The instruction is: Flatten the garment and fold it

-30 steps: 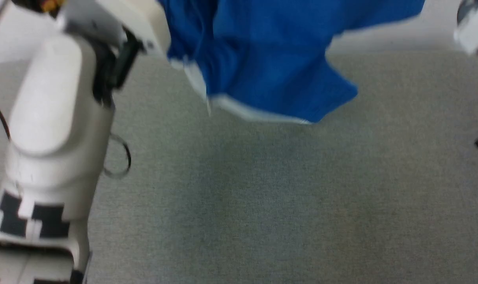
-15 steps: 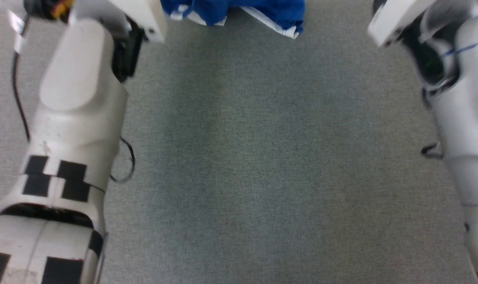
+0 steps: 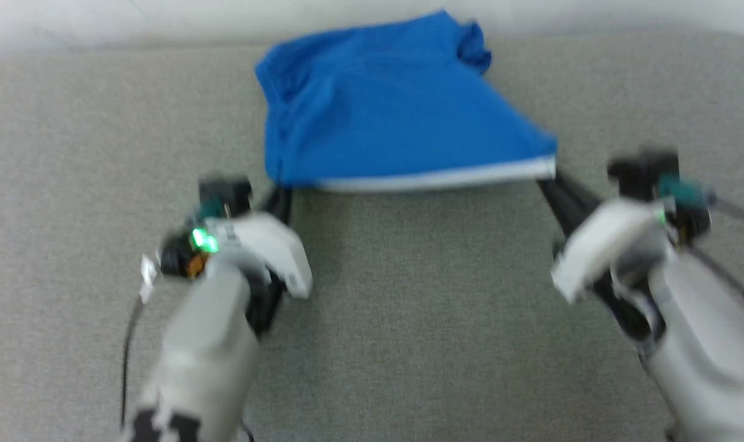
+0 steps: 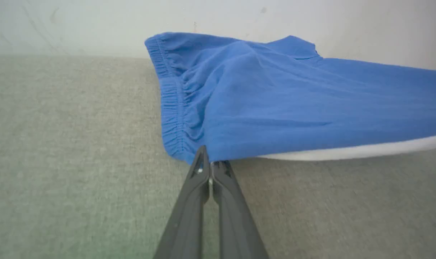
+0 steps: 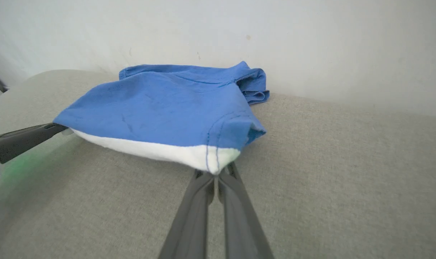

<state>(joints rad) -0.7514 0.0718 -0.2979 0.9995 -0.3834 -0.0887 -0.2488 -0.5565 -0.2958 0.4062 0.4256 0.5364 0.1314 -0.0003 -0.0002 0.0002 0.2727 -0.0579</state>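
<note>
My left pincer (image 4: 209, 163) grips the waistband corner, my right pincer (image 5: 215, 175) the hem corner, of soft royal-blue shorts (image 3: 396, 116) just ahead, held up over the grey fabric surface (image 3: 409, 319). Uneven pulling could slip either thin pinch.

My read from the feeds: plain indoor test space, lab-like. Evidence: wide grey-beige woven-fabric padded surface (image 3: 409, 344) with a rounded far edge, set against a plain white painted wall (image 5: 311, 43) with a few small scuffs. Exact room type I cannot tell.
</note>
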